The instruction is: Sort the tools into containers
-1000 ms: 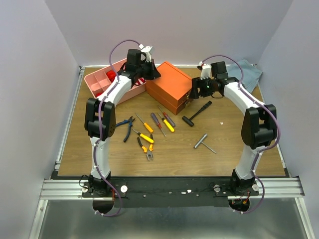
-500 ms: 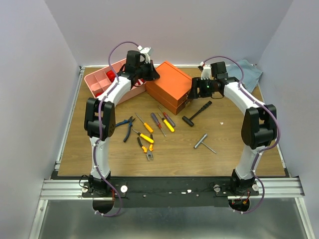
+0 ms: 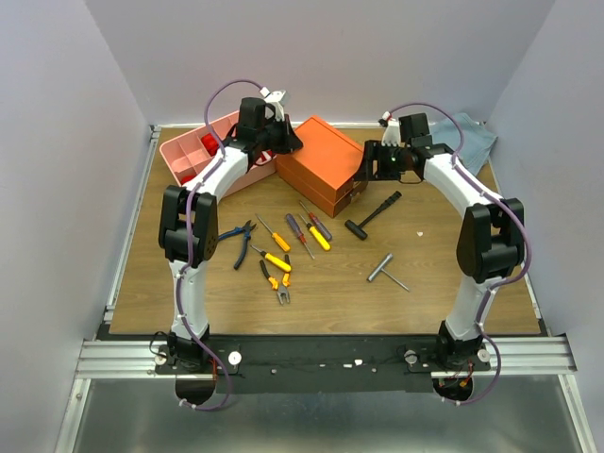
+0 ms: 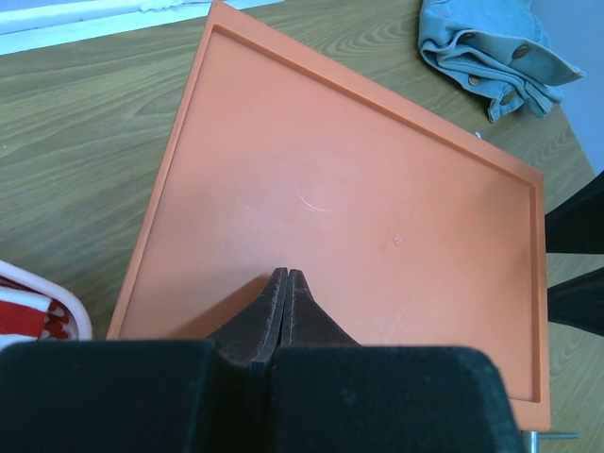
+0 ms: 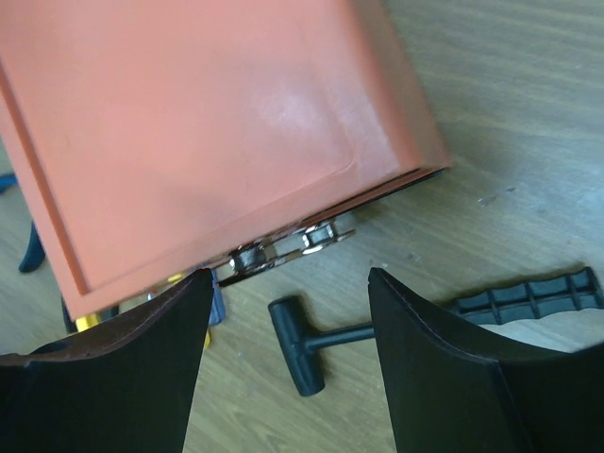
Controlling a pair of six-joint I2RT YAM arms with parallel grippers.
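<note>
The orange box lies closed at the back middle, and the pink tray is to its left. My left gripper is shut and empty, its tips just over the box lid. My right gripper is open and empty at the box's right end, above the metal latch, with its midpoint low in the right wrist view. The black hammer lies below it, also in the right wrist view. The blue pliers, orange pliers, screwdrivers and T-wrench lie on the table.
A blue-grey cloth lies at the back right corner and shows in the left wrist view. The pink tray holds something red. Raised table edges and walls close in the back and sides.
My right gripper has shifted slightly left and back towards the box's right end. My left gripper has stayed shut over the lid, hardly moving.
</note>
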